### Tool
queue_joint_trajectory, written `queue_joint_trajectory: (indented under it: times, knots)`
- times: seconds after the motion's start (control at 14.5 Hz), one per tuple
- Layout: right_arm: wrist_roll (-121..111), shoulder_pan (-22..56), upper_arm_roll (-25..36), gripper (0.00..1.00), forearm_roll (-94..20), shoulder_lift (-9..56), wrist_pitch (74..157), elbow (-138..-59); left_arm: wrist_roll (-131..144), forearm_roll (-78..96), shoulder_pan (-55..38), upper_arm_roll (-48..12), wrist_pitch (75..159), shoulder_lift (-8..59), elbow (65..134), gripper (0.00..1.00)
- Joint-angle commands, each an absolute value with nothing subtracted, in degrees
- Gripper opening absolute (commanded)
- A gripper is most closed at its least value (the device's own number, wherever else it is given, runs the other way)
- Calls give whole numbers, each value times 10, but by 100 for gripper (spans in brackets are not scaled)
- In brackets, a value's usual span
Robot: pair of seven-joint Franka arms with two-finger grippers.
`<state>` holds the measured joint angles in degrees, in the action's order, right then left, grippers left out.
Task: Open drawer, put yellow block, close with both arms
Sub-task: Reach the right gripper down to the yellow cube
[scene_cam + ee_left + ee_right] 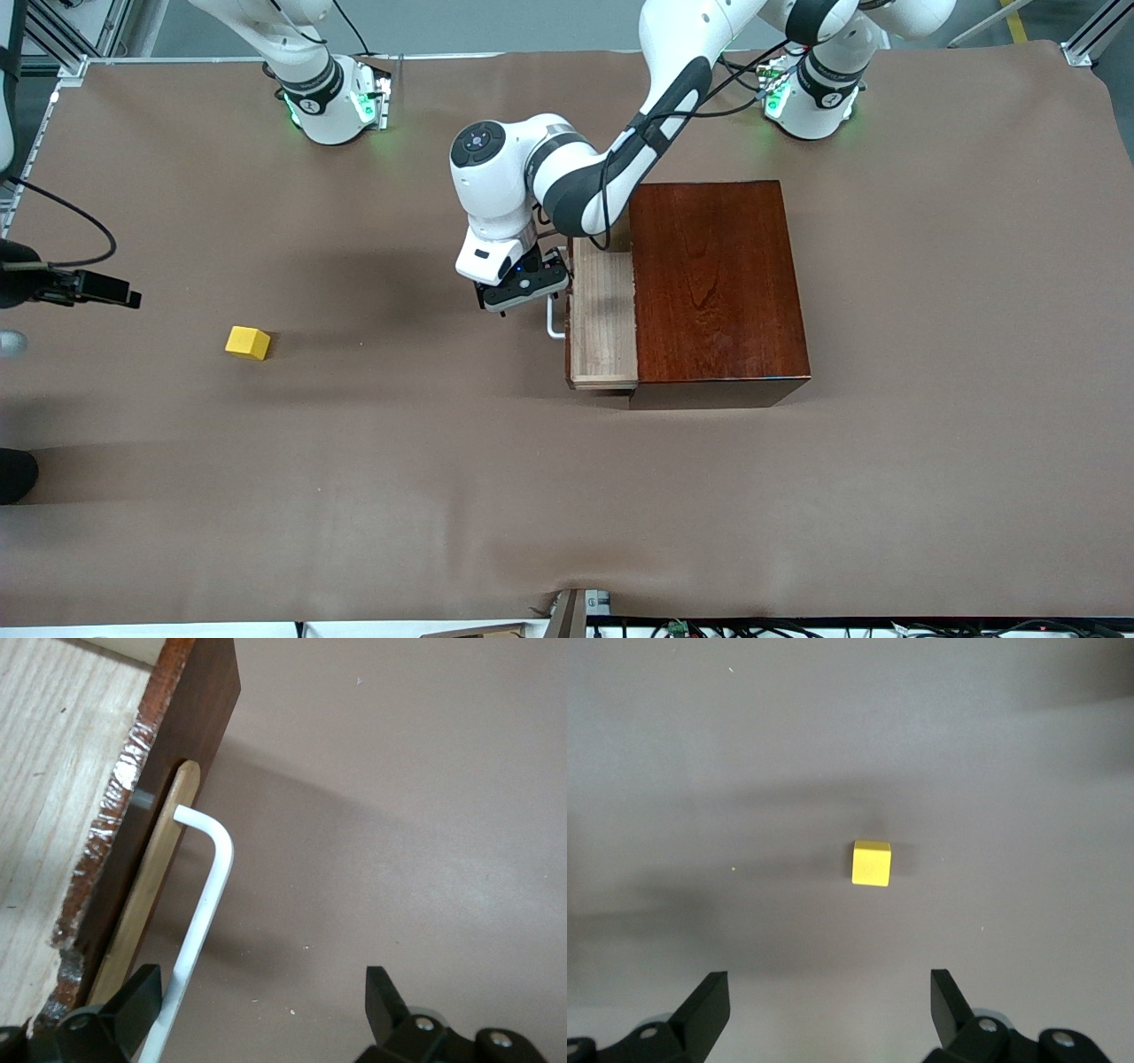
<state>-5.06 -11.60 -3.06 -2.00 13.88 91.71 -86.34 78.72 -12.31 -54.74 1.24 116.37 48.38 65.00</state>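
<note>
Front view, table: a brown-covered table (567, 496) fills the frame, with both robot bases along the top edge.
Front view, box: a glossy dark red-brown wooden box (718, 283) sits right of centre.
Front view, drawer: the drawer (602, 319) is pulled partway out of the box toward the frame's left, its pale wood tray showing, its white handle (555, 323) at the front.
Front view, left arm: it reaches down from the upper right base, and the left gripper (524, 288) sits at the handle, just left of the drawer front.
Front view, yellow block: the yellow block (247, 342) lies on the bare table at centre left, well apart from the drawer.
Front view, right gripper: the right gripper (106, 291) juts in from the left edge, up over the table.
Left wrist view: the left gripper (261, 1005) has its fingers (133, 1005) spread wide at the frame's bottom; the handle (205, 904) passes just inside one finger, and whether it touches cannot be told. The drawer front (168, 788) runs up the frame's left.
Right wrist view: the right gripper (828, 1005) has its fingers (707, 1003) spread wide, holding nothing. The yellow block (871, 863) lies on the table at the frame's centre, apart from both fingers.
</note>
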Motion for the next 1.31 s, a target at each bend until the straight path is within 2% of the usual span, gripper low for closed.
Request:
queue_joint_trajectory:
  times: [0.0, 0.28, 0.55, 0.69, 1.24]
  knots:
    - [-52, -121, -39, 100, -21, 154, 958, -881, 817, -114, -560, 4, 1210, 523, 603, 100]
    - [-54, -119, -39, 100, -20, 167, 1029, -920, 817, -113, -563, 3, 1212, 523, 599, 100]
    - [-54, -123, -39, 100, -17, 204, 1051, -933, 817, -113, -563, 3, 1219, 523, 599, 100]
    - [-47, -126, -39, 100, -17, 205, 1084, -965, 817, -102, -564, 4, 1219, 519, 600, 100]
    - [-51, -144, -39, 100, -15, 227, 1179, -1054, 751, -108, -562, 31, 1151, 507, 604, 100]
